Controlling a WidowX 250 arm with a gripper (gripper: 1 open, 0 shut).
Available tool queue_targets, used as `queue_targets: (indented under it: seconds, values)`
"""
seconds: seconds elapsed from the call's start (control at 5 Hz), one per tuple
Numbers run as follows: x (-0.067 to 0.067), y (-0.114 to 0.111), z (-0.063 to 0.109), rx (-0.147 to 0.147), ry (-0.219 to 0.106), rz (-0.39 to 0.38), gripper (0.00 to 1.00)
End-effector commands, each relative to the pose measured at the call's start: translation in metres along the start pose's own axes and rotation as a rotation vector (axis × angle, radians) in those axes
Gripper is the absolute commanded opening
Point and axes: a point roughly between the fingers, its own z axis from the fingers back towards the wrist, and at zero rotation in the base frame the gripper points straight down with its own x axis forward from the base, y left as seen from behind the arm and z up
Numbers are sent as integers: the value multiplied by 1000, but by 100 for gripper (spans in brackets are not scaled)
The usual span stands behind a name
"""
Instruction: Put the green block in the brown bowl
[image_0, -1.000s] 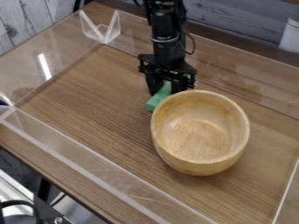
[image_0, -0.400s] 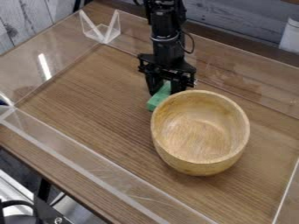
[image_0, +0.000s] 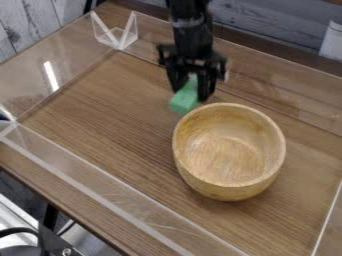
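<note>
No brand, label or writing can be read anywhere in the view. The gripper points straight down from a black arm whose upper part is cut off by the top edge, and it is clenched on the green block, which hangs between the dark fingers clear of the wooden table. The block's upper end is hidden between the fingers, and motion blur softens its outline, so its exact tilt is hard to make out. It hangs just beyond the far left rim of the brown bowl, near that rim but not over the hollow. The bowl sits upright on the table with visible grain inside. A clear plastic wall runs along the table's near left edge, its edges showing only as pale glints, and a small clear plastic stand sits at the far left corner. Dark shapes at the lower left corner are cut off and too unclear to name.
</note>
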Motion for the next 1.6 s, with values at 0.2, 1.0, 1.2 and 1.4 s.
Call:
queue_targets:
  seconds: [0.2, 1.0, 1.2, 1.4]
  values:
    - [-7, -34, 20, -17, -60, -84, 0]
    - [-36, -77, -20, -31, 35, -209, 0]
    - [-36, -80, -33, -27, 57, -221, 0]
    - [-34, -79, -38, -23, 61, -220, 0]
